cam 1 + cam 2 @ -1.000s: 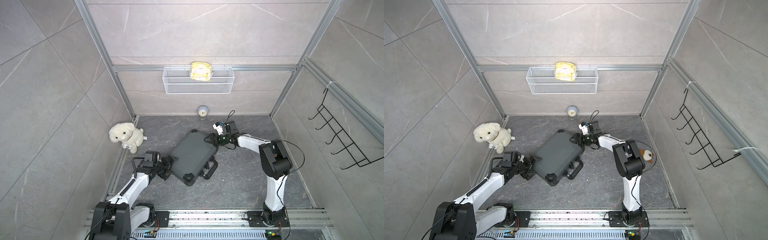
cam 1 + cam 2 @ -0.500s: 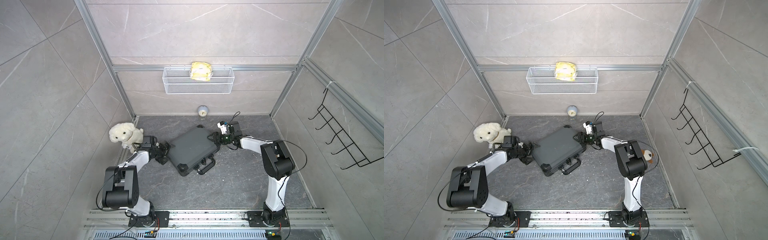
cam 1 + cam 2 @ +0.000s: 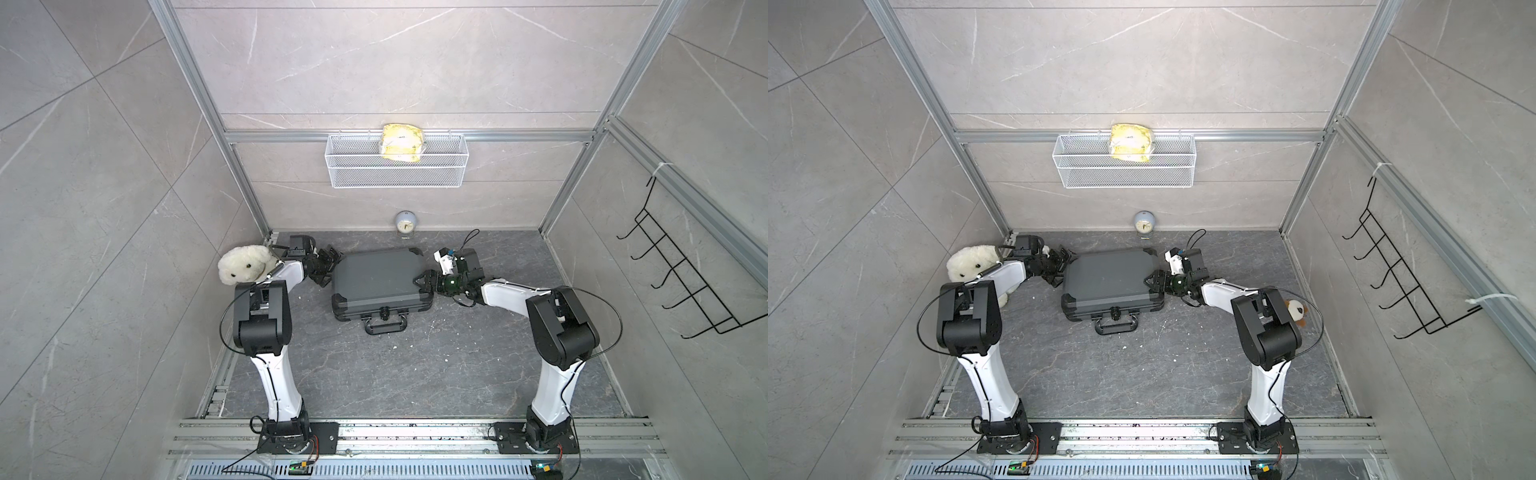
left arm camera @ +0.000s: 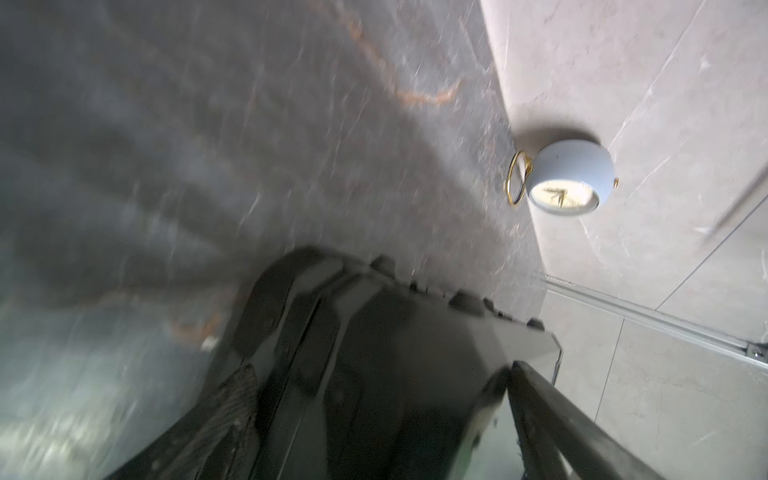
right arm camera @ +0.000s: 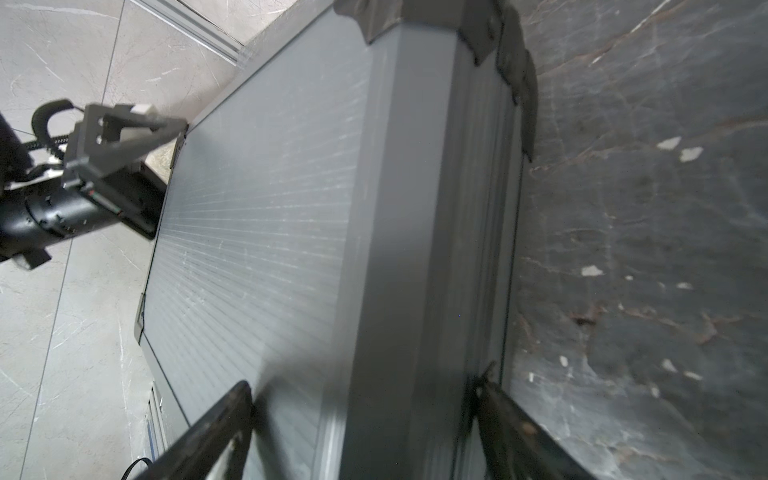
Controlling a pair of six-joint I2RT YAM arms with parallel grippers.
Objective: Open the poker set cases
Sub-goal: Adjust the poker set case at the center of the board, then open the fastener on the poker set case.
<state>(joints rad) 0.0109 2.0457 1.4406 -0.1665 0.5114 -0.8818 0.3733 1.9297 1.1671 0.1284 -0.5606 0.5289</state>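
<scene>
1. Looking at both top views, you find the poker set case lying flat on the dark marbled tabletop, between the two arms and nearer the back wall than the rail.
2. You can see its lid is down; the seam along its side reads closed in the right wrist view. Its black handle points towards the arm bases.
3. Your left gripper sits at the case's far left corner. In the blurred left wrist view that black corner cap fills the gap between the jaws, one on each broad face, so it is clamped on the case.
4. Your right gripper is at the case's right end. One jaw lies on the ribbed lid and the other against the bottom edge by the tabletop, pinching the case's thickness.
5. A small clock stands against the back wall, just behind the case and apart from it.
6. A white plush toy leans in the left corner, touching your left arm.
7. A wire basket on the back wall holds a yellow packet.
</scene>
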